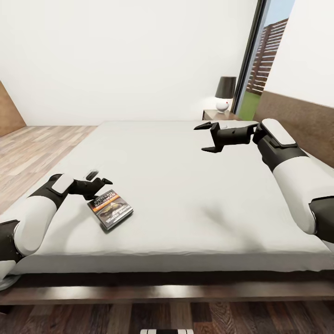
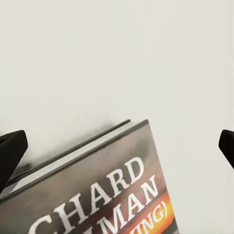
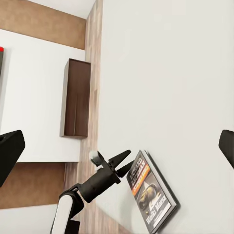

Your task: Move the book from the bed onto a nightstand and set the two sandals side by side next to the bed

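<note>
The book (image 1: 110, 210) lies flat on the bed's off-white mattress (image 1: 185, 185), near its front left corner, showing a dark cover with an orange band and white title. My left gripper (image 1: 101, 178) hovers open just behind the book's far edge. In the left wrist view the book (image 2: 97, 195) sits between and ahead of the spread fingers (image 2: 10, 152). My right gripper (image 1: 201, 138) hangs open and empty above the far middle of the mattress. A nightstand (image 1: 214, 114) stands at the bed's far right corner. The sandals are out of view.
A lamp (image 1: 225, 93) with a dark shade stands on the nightstand. The wooden headboard (image 1: 297, 118) runs along the right side. Wood floor (image 1: 28, 148) lies to the bed's left. A dark brown cabinet (image 3: 77, 97) shows beyond the bed's left side, past my left arm (image 3: 92, 185).
</note>
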### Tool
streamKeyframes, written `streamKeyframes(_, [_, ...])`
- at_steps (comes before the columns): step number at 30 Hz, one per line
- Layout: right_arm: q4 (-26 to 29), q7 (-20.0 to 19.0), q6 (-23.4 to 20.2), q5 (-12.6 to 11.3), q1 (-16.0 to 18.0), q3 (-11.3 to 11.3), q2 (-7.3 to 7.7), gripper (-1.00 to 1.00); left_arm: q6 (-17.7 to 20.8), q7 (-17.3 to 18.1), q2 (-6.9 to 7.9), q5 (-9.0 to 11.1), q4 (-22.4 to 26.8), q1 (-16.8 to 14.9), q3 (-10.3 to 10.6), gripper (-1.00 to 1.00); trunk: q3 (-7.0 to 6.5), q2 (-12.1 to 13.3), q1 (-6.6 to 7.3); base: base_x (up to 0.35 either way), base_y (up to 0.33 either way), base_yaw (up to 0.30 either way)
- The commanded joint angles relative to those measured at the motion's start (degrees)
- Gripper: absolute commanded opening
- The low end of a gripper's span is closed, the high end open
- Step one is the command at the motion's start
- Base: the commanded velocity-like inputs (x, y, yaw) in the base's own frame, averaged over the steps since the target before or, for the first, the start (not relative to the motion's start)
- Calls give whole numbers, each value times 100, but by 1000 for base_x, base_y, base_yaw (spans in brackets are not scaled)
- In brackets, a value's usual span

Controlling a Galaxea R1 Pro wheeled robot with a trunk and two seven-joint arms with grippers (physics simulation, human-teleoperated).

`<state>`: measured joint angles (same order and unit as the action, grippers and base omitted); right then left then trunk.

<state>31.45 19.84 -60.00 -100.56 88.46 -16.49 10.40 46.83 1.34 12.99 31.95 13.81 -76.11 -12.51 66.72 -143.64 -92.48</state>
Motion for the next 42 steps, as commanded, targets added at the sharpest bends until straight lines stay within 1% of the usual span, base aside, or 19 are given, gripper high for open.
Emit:
streamKeyframes(1, [4, 36, 0, -51, 5, -29, 7, 100, 36, 0, -1, -48, -3, -1, -23, 100, 6, -2, 1, -13, -20, 0])
streamKeyframes(22, [3, 37, 0, -51, 5, -41, 6, 100, 34, -2, -6, -48, -7, -1, -18, 100, 6, -2, 1, -2, -4, 0])
streamKeyframes(26, [4, 37, 0, -51, 5, -45, 6, 100, 34, -2, -6, -48, -6, -1, 30, 100, 6, -2, 1, 0, 0, 0])
streamKeyframes(34, [2, 37, 0, -47, 5, -47, 6, 100, 29, -2, -7, -48, -7, -1, 190, 100, 6, -2, 1, 0, -14, 0])
streamKeyframes(42, [1, 37, 0, -49, 5, -51, 6, 100, 28, -2, -7, -48, -10, -1, 239, 100, 6, -2, 1, 0, -91, 0])
